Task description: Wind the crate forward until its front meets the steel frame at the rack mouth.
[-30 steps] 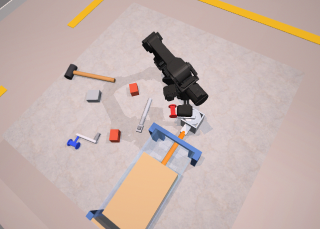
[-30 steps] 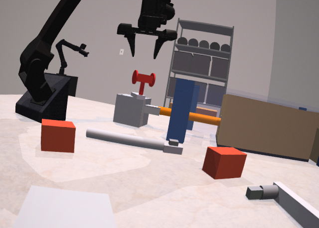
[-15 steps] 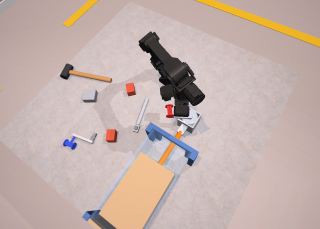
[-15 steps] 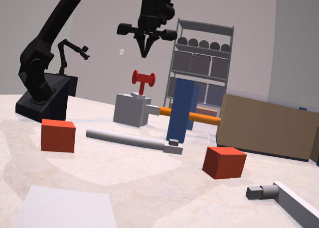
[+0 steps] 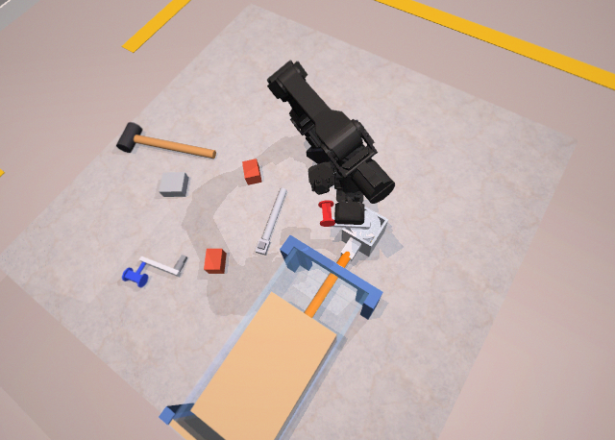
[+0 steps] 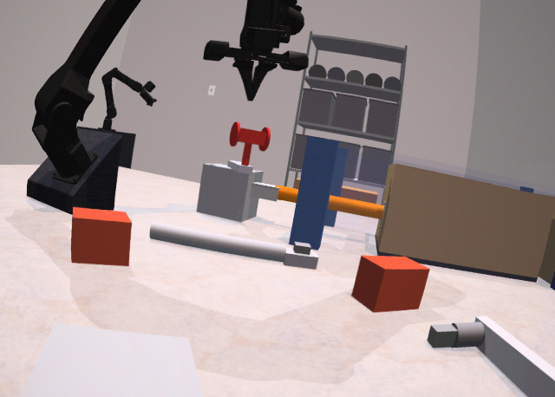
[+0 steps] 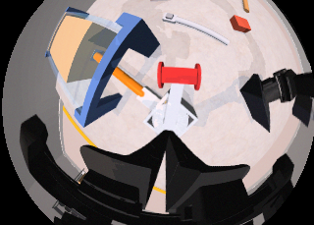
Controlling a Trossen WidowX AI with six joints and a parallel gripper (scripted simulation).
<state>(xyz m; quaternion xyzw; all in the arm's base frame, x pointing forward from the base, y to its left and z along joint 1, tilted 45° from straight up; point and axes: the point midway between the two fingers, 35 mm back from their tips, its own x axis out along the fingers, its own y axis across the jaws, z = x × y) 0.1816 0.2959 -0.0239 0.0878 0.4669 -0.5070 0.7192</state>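
My gripper [image 6: 251, 98] [image 7: 168, 134] is shut and empty, high above the winch [image 5: 361, 245] [image 6: 224, 193]. A crank handle with a red grip [image 5: 326, 212] [image 6: 249, 136] [image 7: 179, 75] stands on the winch, its arm flat across the top and its grip level above it; its key is hidden. An orange strap [image 5: 325, 286] [image 6: 355, 205] [image 7: 125, 79] runs from the winch through the blue frame [image 5: 317, 256] [image 6: 310, 191] [image 7: 110, 53] to the crate [image 5: 268, 360] [image 6: 457, 223] [image 7: 66, 35]. The crate sits flat inside the clear panels, its front set back from the frame with a visible gap.
A blue-gripped crank [image 5: 135, 277], a grey bar with a square stub [image 5: 274, 217] [image 6: 219, 242] [image 7: 201, 29], a mallet [image 5: 173, 146], a grey block [image 5: 173, 184] and two red blocks [image 5: 252, 171] [image 5: 214, 259] lie on the side of the winch where the red grip is.
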